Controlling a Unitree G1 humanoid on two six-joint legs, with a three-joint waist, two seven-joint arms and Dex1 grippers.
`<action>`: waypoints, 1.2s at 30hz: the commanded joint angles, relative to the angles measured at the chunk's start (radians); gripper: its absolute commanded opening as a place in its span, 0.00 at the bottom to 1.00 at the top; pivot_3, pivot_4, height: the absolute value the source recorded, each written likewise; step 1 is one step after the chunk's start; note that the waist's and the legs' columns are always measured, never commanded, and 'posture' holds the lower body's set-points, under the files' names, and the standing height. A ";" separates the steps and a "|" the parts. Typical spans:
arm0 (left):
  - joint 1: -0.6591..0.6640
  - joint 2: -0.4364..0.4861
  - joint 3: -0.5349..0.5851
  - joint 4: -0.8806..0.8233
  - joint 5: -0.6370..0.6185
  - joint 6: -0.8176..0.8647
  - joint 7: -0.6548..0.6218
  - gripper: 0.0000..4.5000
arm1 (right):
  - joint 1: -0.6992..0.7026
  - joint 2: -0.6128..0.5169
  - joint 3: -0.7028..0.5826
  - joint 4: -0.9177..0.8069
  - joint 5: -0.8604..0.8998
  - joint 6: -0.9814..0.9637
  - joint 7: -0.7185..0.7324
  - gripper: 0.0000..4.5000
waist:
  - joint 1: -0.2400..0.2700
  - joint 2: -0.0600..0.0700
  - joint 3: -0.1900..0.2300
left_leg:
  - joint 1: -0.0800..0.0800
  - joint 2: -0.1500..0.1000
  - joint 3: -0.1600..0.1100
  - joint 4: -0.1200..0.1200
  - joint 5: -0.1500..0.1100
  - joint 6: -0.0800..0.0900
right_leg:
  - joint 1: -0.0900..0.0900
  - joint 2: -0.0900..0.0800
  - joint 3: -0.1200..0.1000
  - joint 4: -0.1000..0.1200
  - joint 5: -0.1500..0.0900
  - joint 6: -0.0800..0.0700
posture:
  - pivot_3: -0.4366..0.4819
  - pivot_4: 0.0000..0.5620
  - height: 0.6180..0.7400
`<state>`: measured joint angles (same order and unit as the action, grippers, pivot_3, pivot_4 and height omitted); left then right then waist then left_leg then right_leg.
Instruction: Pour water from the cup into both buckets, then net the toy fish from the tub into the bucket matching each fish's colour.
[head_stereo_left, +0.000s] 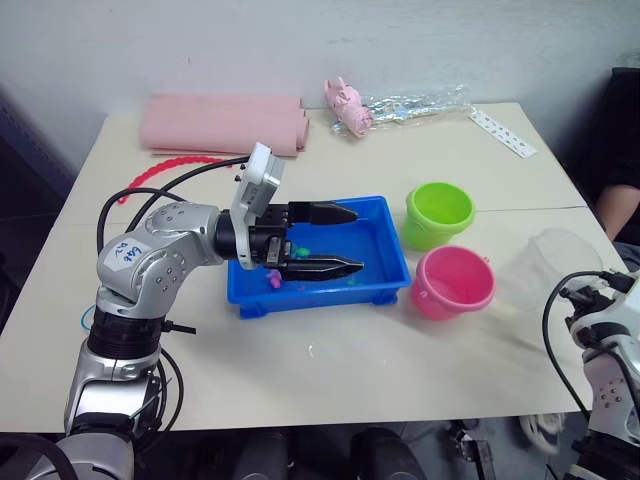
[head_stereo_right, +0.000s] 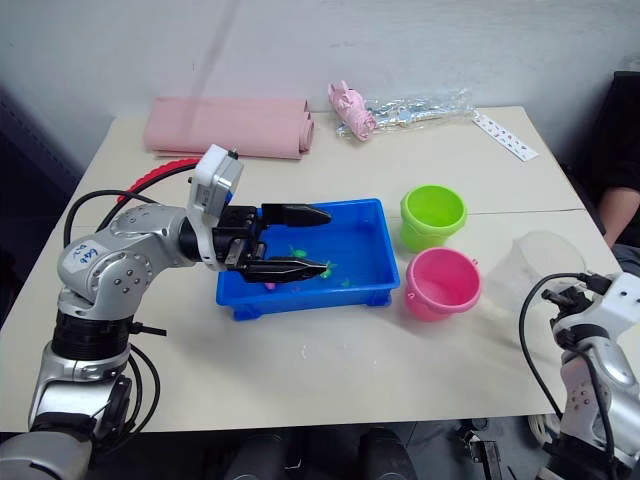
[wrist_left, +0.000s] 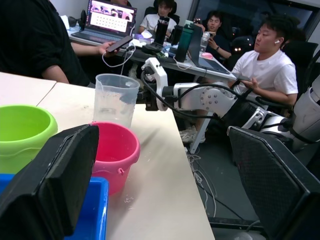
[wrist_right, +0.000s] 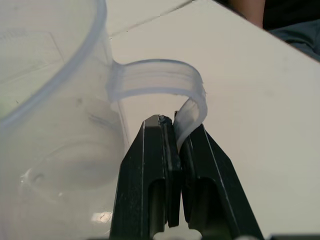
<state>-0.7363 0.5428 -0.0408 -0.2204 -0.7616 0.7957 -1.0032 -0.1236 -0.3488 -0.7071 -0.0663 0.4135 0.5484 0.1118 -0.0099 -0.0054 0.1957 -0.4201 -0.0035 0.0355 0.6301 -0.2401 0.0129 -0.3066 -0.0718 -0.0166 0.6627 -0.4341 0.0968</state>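
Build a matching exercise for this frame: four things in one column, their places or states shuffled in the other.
Things:
1. left pincer
2. right pincer
3. green bucket
4. pink bucket

Places or states:
A. on the table between the tub and the cup
B. open over the tub
C. farther back than the other bucket
D. shut on the cup's handle

Pairs: 1-B, 2-D, 3-C, 4-A

Beige table (head_stereo_left: 400, 360); pale wall (head_stereo_left: 300, 40); perhaps desks (wrist_left: 200, 62) behind

Even soft indoor light, faint shadows, sharp.
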 joint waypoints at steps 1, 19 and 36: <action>-0.022 0.017 0.012 -0.021 -0.001 -0.009 -0.012 1.00 | 0.021 -0.020 0.006 0.053 -0.047 -0.129 0.003 0.03 | 0.001 0.000 0.000 | 0.000 0.000 0.000 0.000 0.000 0.000 | 0.000 0.000 0.000 0.000 0.000 0.000 | 0.48 0.27 1.00; 0.047 0.074 0.049 -0.039 0.008 -0.005 0.003 1.00 | 0.450 -0.156 -0.133 -0.521 0.115 0.050 0.132 0.99 | 0.005 0.002 -0.001 | 0.001 0.000 0.000 -0.001 0.000 0.000 | 0.000 0.000 0.001 -0.002 0.000 0.000 | 0.48 0.27 1.00; 0.784 0.298 0.604 -0.240 -0.003 0.066 0.105 1.00 | -0.467 -0.605 0.582 -0.310 0.506 0.253 0.781 0.99 | -0.038 -0.008 0.003 | 0.001 0.003 0.000 0.000 -0.002 0.001 | 0.000 0.001 0.003 -0.006 0.000 0.000 | 0.48 0.27 1.00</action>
<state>0.0189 0.8312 0.4730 -0.4037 -0.7575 0.8715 -0.9053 -0.5564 -0.9612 -0.1683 -0.3909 0.9428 0.8225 0.8460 -0.0481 -0.0131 0.1990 -0.4195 -0.0002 0.0353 0.6296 -0.2420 0.0140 -0.3075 -0.0718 -0.0140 0.6564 -0.4341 0.0965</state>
